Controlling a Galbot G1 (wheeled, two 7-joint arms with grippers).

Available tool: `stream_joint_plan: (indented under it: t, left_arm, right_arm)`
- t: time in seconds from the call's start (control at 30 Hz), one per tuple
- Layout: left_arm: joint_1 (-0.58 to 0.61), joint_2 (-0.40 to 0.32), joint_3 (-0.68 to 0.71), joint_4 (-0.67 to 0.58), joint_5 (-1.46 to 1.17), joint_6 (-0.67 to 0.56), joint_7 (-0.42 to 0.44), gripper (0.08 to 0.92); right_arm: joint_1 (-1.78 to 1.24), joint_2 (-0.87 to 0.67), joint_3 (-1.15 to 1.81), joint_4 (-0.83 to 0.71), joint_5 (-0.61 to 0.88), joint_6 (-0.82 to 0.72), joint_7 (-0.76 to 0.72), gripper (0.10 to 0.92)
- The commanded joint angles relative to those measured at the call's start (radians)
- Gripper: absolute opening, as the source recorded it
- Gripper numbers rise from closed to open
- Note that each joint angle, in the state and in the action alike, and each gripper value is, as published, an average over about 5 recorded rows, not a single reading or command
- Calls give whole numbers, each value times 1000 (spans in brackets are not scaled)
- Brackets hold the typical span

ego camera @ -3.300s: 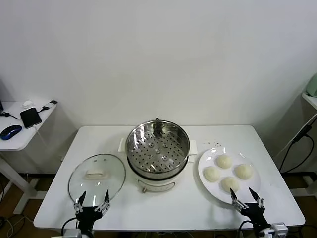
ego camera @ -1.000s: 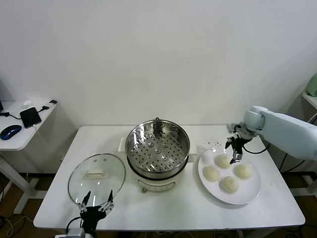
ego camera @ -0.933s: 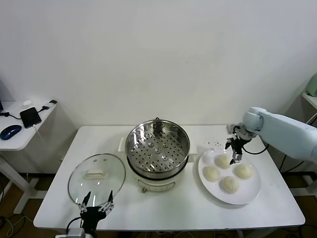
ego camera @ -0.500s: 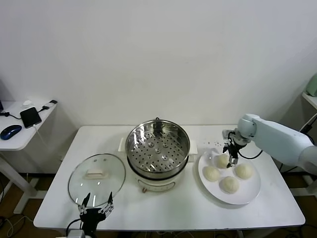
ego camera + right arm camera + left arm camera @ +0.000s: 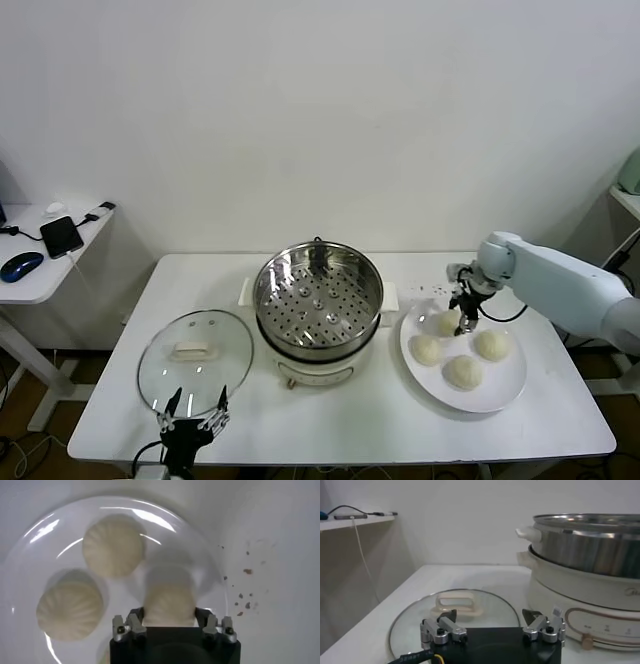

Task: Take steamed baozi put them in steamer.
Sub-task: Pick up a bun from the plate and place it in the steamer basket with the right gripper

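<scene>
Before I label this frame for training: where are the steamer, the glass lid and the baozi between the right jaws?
steamer (image 5: 318, 297), head view, perforated tray.
glass lid (image 5: 195, 352), head view, white handle.
baozi (image 5: 169, 604), right wrist view, pleated top.

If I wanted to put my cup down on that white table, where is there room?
Bare tabletop runs along the near edge in front of the steamer, and behind the glass lid at the far left corner. The right side is crowded: the plate holds four baozi, with the right gripper around one.
</scene>
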Motion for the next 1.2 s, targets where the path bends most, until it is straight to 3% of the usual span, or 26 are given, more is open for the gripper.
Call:
stream_joint_plan:
  t: [0.03, 0.27, 0.4, 0.5, 0.7, 0.87, 1.2]
  left_arm:
    - [5, -2, 9, -23, 3, 3, 1, 823]
    - [5, 2, 17, -23, 7, 3, 1, 823]
    - [3, 6, 18, -18, 7, 2, 0, 823]
    - [2, 6, 22, -15, 8, 2, 0, 823]
    - [2, 8, 29, -14, 15, 1, 0, 823]
    - [1, 14, 30, -10, 15, 1, -2, 823]
    - [-10, 17, 33, 6, 9, -5, -4, 823]
  right_arm:
    - [319, 19, -169, 83, 138, 85, -39, 686]
    - [581, 227, -238, 231, 237, 345, -86, 687]
    - [582, 306, -238, 366, 190, 484, -79, 687]
    - [509, 352, -223, 385, 79, 642, -75, 684]
    - [292, 422, -129, 203, -260, 868, -55, 679]
    - [103, 470, 14, -26, -525, 961, -20, 681]
    - [-46, 591, 154, -335, -601, 1012, 46, 679]
